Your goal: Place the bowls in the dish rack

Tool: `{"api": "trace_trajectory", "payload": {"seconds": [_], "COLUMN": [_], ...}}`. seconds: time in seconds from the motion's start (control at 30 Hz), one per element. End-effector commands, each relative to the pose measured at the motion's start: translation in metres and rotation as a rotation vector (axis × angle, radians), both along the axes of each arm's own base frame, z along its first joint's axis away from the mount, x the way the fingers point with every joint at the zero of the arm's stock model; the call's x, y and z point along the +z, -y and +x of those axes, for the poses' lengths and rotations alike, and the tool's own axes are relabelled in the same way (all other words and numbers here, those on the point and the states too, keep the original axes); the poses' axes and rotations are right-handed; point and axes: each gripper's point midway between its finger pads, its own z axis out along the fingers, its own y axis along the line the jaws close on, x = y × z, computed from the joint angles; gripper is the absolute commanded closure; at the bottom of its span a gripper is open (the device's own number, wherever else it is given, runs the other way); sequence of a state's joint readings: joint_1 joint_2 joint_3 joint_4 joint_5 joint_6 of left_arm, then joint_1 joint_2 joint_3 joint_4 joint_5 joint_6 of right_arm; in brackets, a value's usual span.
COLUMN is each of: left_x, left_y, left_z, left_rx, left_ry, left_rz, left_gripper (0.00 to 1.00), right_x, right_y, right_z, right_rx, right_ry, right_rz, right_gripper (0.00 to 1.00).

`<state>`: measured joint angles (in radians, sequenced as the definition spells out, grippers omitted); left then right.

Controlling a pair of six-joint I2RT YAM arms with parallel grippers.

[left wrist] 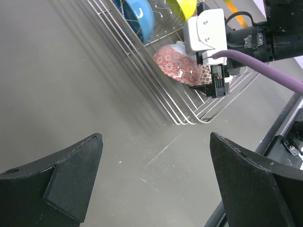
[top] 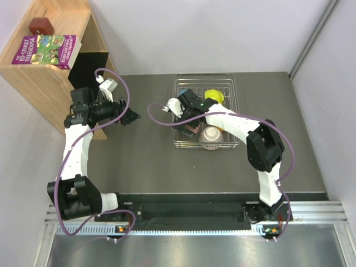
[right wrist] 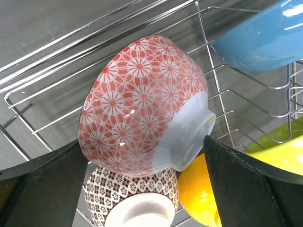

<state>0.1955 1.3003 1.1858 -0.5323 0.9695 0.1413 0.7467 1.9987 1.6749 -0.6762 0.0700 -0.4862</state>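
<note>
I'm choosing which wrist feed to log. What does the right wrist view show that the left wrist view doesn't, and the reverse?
Only the right wrist: the brown lattice bowl, and the right end effector open around the red bowl. Only the left wrist: the open left end effector over the table, and a purple cable. Both: the red bowl, blue bowl and yellow-green bowl in the rack.
</note>
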Motion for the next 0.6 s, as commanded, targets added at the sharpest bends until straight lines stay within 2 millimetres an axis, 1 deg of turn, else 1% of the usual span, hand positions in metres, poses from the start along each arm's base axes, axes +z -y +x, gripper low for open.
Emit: {"api": "trace_trajectory", "payload": {"seconds": [0.0, 0.07, 0.17, 0.3, 0.4, 0.57], "left_x": [0.018, 0.018, 0.018, 0.015, 0.012, 0.009], "left_y": [0.004, 0.003, 0.003, 0.002, 0.003, 0.004], "left_z": [-0.001, -0.002, -0.003, -0.002, -0.001, 0.000], "left_rx": [-0.041, -0.039, -0.038, -0.034, -0.036, -0.038], "left_ry": [0.059, 0.063, 0.067, 0.062, 0.052, 0.045], "left_rz": [-0.010, -0.004, 0.003, 0.002, -0.003, -0.012], "left_gripper": [0.01, 0.01, 0.01, 0.01, 0.01, 0.01], "right_x": [-0.012, -0.011, -0.005, 0.009, 0.017, 0.025], "right_y": [-0.023, -0.025, -0.025, -0.021, -0.014, -0.001], "right_z": [-0.031, -0.031, -0.027, -0.021, -0.009, 0.001], "right_rx": [0.076, 0.078, 0.064, 0.039, -0.003, -0.056], "right_ry": [-0.142, -0.143, -0.121, -0.078, -0.007, 0.064], "right_rz": [0.106, 0.116, 0.120, 0.115, 0.076, 0.022], "right_gripper": [0.00, 0.00, 0.01, 0.01, 0.00, 0.00]}}
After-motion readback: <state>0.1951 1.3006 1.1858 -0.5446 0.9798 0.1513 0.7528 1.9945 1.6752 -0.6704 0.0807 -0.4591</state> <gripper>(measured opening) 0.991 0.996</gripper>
